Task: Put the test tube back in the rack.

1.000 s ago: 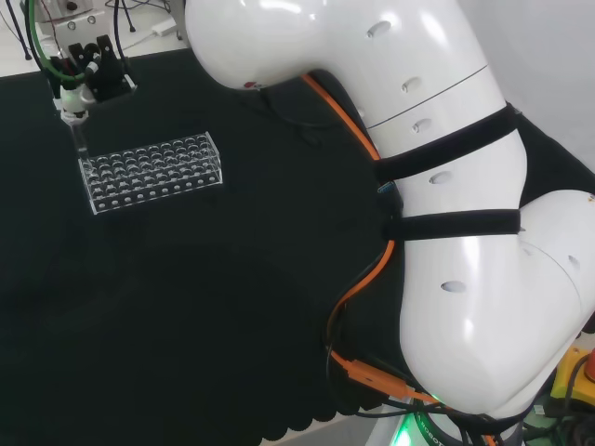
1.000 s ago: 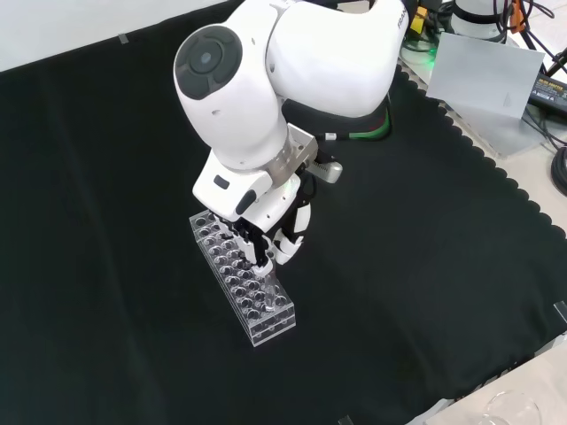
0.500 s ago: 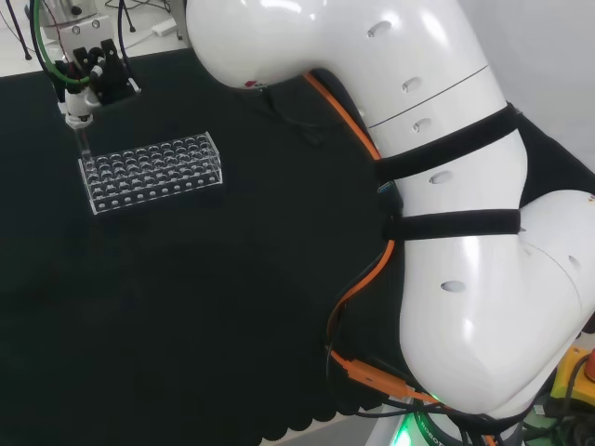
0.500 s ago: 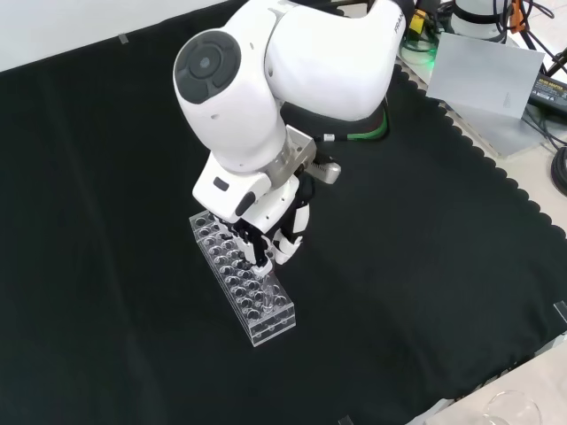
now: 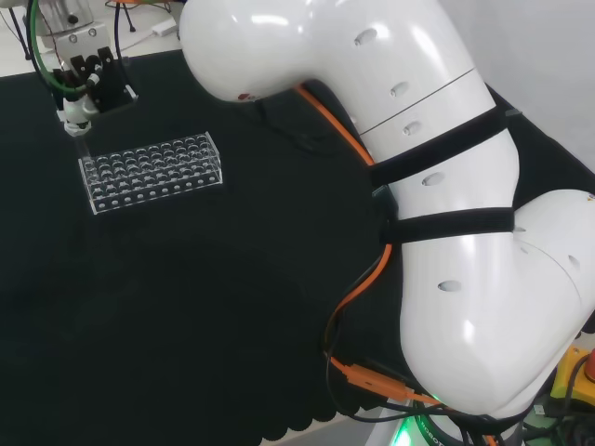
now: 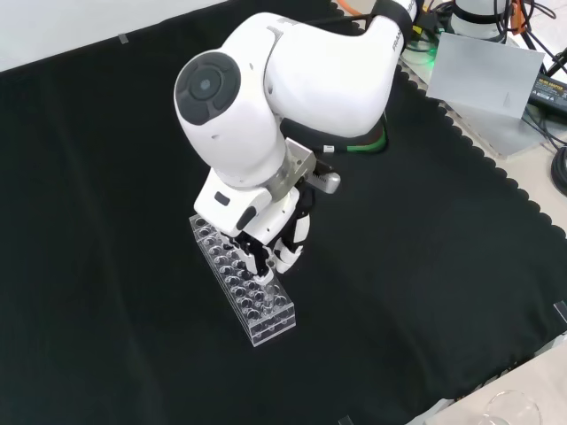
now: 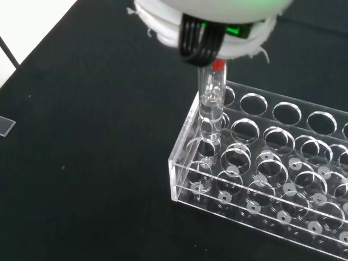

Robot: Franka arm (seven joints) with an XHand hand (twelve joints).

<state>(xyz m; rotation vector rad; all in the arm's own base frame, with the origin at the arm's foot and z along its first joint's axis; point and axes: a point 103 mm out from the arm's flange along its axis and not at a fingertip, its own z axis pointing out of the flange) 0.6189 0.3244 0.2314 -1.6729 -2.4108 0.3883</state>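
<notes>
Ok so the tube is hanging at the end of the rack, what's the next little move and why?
Probably a short, straight lowering. In the wrist view the test tube hangs upright from the hand over a hole at the end of the clear rack, its lower end about at the top plate, so it looks lined up but not seated.
</notes>
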